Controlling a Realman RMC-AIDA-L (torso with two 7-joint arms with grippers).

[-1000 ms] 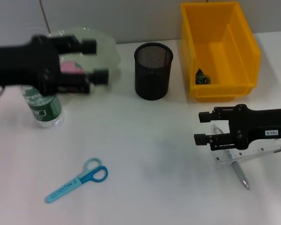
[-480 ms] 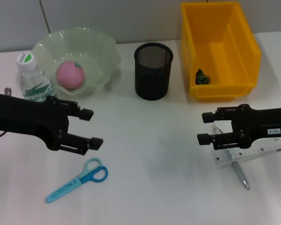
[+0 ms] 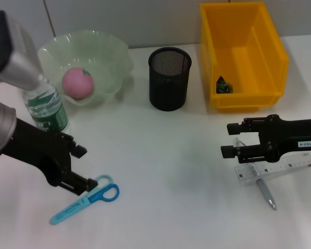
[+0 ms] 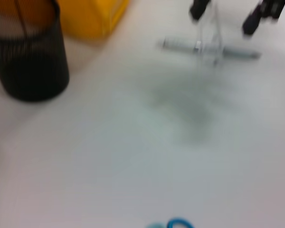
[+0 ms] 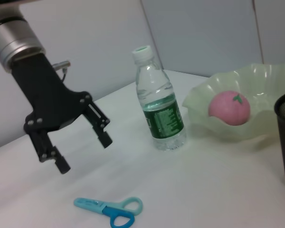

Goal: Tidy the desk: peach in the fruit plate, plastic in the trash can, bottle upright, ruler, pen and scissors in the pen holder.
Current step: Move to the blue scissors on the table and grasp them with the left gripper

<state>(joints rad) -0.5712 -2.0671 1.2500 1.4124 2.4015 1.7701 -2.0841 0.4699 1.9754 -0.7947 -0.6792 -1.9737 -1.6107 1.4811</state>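
The blue scissors lie flat near the table's front left. My left gripper hangs open just above and left of their handles; the right wrist view shows that gripper open over the scissors. Behind my left arm the bottle stands upright. The pink peach rests in the green fruit plate. The black mesh pen holder stands mid-table. At the right my right gripper is open, just above the clear ruler and the pen. A dark plastic scrap lies in the yellow trash can.
A grey wall runs along the table's far edge behind the fruit plate and trash can. Bare white tabletop lies between the scissors and the ruler. The left wrist view shows the pen holder and the far-off pen.
My left arm has swung from beside the bottle and fruit plate toward the front, and its open gripper is now at the scissors. The right gripper has barely shifted.
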